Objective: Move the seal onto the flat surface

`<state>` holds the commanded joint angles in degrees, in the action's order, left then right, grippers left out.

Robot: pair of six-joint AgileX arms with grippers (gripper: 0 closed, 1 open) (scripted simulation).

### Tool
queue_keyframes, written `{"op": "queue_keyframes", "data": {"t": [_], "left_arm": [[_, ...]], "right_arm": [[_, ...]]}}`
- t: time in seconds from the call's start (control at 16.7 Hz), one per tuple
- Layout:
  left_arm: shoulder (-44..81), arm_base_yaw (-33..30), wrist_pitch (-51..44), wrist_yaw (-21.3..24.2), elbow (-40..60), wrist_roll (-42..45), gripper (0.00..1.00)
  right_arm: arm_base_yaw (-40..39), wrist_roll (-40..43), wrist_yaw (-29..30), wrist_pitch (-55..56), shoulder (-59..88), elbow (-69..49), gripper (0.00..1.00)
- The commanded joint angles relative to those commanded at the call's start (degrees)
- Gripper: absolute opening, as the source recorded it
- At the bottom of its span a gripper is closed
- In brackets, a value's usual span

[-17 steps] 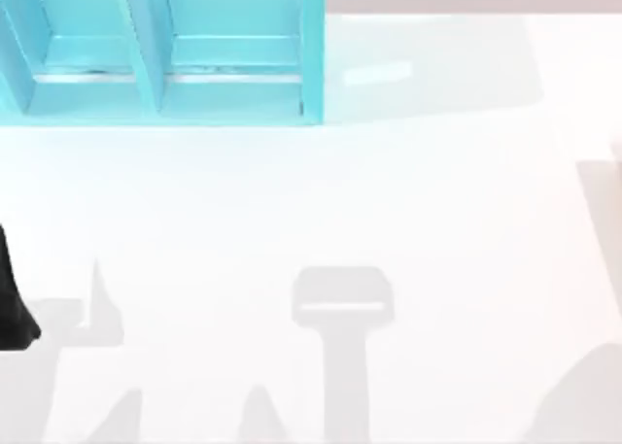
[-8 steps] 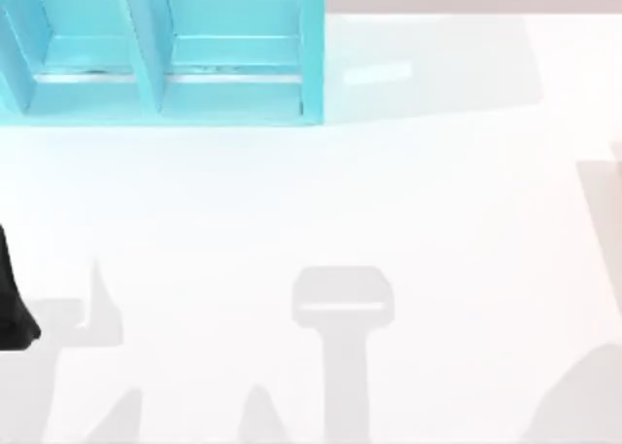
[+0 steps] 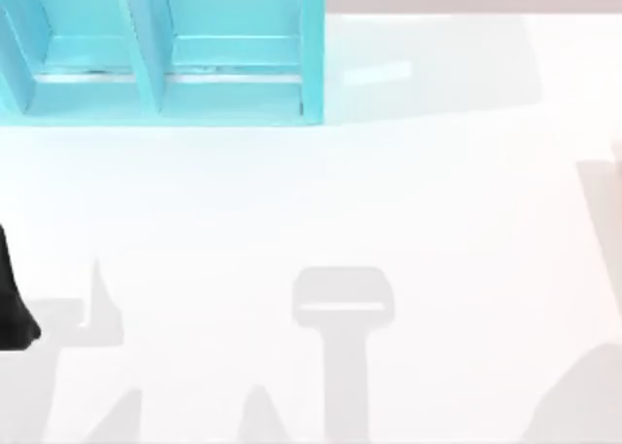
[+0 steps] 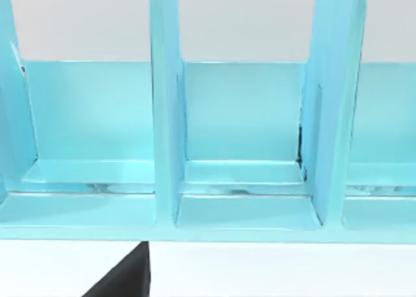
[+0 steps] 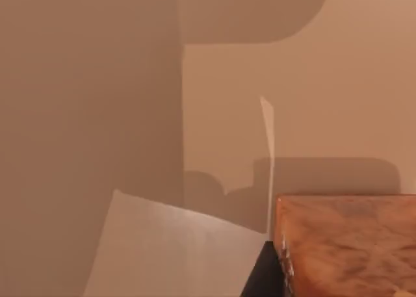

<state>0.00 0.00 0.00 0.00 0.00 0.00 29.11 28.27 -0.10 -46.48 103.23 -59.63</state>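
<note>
A: What has moved since a second ago?

B: Nothing that I can see from above. The black piece of the left arm (image 3: 14, 303) sits at the same spot on the table's left edge, and the shadows lie as they did.

A: Going left to right?

B: The turquoise shelf unit (image 3: 155, 85) stands at the far left on the white tabletop (image 3: 437, 201), its compartments open toward the left wrist camera. The middle and right of the tabletop carry only grey shadows.

A: The grippers?

B: I cannot tell how either stands.

A: And the seal?

B: An orange-and-red blotchy surface (image 5: 348, 245) sits close in the right wrist view; whether it is the seal, I cannot tell.
</note>
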Motion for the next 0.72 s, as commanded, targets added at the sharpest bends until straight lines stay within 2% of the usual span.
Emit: {"op": "queue_keyframes", "data": {"t": [0.48,0.72], "left_arm": [[0.0,0.0,0.0,0.0,0.0,0.0,1.00],[0.0,0.0,0.0,0.0,0.0,0.0,1.00]], "right_arm": [[0.0,-0.2,0.0,-0.1,0.0,-0.1,0.00],[-2.5,-4.4,0.5,-5.3,-2.6,-3.7,0.00]]}}
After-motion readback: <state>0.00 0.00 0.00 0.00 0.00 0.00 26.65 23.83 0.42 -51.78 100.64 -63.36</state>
